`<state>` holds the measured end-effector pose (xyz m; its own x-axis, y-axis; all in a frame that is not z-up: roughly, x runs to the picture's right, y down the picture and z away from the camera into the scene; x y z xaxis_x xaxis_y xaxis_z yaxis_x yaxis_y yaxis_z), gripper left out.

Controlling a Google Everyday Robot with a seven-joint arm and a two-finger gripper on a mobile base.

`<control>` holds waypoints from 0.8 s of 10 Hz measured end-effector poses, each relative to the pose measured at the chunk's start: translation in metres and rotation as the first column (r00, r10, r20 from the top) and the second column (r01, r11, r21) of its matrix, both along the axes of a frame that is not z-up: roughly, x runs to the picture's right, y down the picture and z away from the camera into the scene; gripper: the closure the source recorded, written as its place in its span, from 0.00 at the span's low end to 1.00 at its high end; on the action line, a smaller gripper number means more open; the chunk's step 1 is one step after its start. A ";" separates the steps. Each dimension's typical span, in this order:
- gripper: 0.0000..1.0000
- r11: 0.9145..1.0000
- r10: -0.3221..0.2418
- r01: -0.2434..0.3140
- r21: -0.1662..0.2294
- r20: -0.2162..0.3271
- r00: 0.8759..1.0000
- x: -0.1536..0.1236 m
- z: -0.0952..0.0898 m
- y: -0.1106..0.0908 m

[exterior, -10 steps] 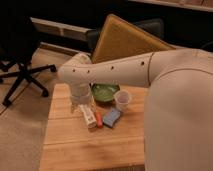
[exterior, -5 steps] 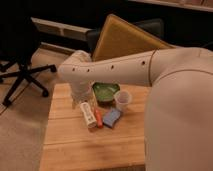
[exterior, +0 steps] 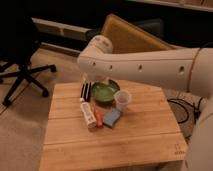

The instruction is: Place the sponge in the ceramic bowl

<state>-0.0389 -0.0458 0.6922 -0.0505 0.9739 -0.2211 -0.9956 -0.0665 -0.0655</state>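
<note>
The sponge (exterior: 112, 117) lies flat on the wooden table (exterior: 125, 147), just near-right of the bowl (exterior: 103, 93) and apart from it. An orange stick (exterior: 98, 118) and a white box (exterior: 88, 114) lie to its left, and a small cup (exterior: 122, 100) stands just beyond it on the far side. The bowl holds nothing visible. The gripper (exterior: 86, 98) hangs over the left part of the bowl. Its two dark fingers (exterior: 83, 92) are parted by a wide gap and grasp nothing. Over the last second the arm (exterior: 145, 67) has swung its elbow to the right and farther back. This carried the gripper slightly right and up, over the bowl's left part. The sponge, bowl and other items have kept their positions. Judgement: the placing condition is not met, since the sponge rests outside the bowl. The released gripper is offset far-left of the sponge, so any grasp requires travel toward the near right, with the stick and box close enough to be nudged.
</note>
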 end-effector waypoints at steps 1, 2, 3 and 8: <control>0.35 1.000 0.007 -0.007 0.010 0.002 1.000 0.001 -0.001 -0.003; 0.35 1.000 0.004 -0.004 0.010 0.004 1.000 -0.001 -0.001 -0.002; 0.35 1.000 0.003 -0.003 0.009 0.006 1.000 -0.002 -0.001 -0.002; 0.35 0.989 0.060 -0.060 -0.135 0.000 0.998 0.011 0.005 0.055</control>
<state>-0.0281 0.0095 0.6971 -0.1070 0.9305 -0.3503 -0.9893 -0.1348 -0.0557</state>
